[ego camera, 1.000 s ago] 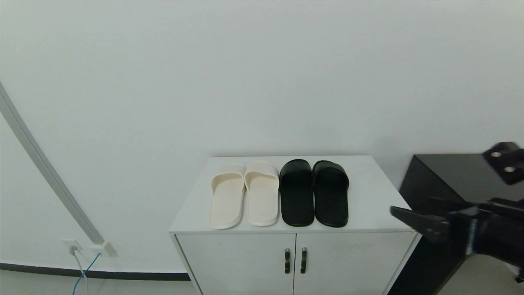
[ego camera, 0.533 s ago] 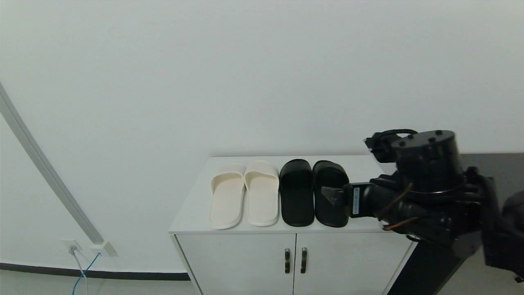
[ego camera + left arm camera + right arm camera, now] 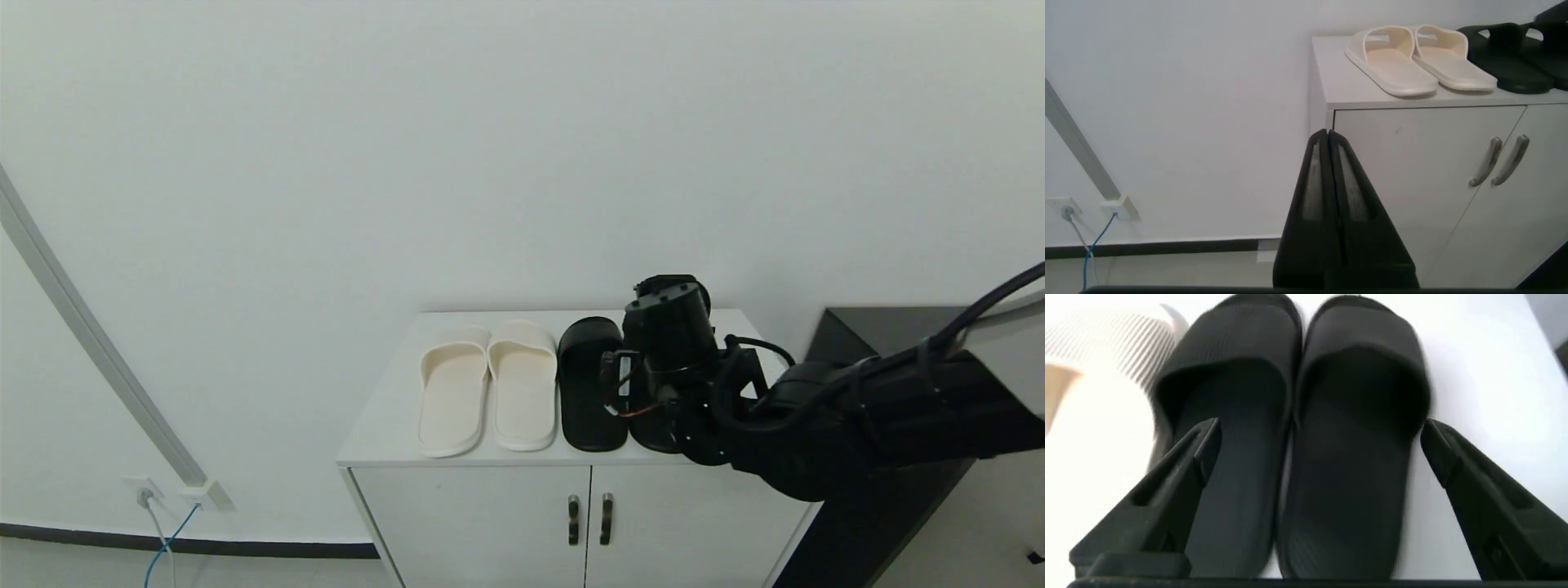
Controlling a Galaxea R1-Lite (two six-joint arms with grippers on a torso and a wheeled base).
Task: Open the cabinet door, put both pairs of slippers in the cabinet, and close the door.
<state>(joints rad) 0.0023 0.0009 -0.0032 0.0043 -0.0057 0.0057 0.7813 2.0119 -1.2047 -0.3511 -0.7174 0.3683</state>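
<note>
A white cabinet (image 3: 457, 523) stands against the wall with both doors closed, its two handles (image 3: 589, 518) side by side at the middle. On its top lie a cream pair of slippers (image 3: 486, 388) and, to their right, a black pair (image 3: 589, 384). My right arm (image 3: 816, 441) covers most of the right black slipper. My right gripper (image 3: 1321, 433) hangs open just above the black pair (image 3: 1290, 457), one finger on each outer side. My left gripper (image 3: 1328, 139) is shut and holds nothing. It sits off to the cabinet's left.
A black unit (image 3: 865, 327) stands right beside the cabinet. On the wall at lower left are a socket with a blue cable (image 3: 159, 523) and a slanted grey conduit (image 3: 82, 327). The cabinet top (image 3: 392, 408) has bare strips at both ends.
My right arm has swung in from the right edge to the left, over the cabinet top, and now stands above the black slippers. The slippers and doors have not moved.
</note>
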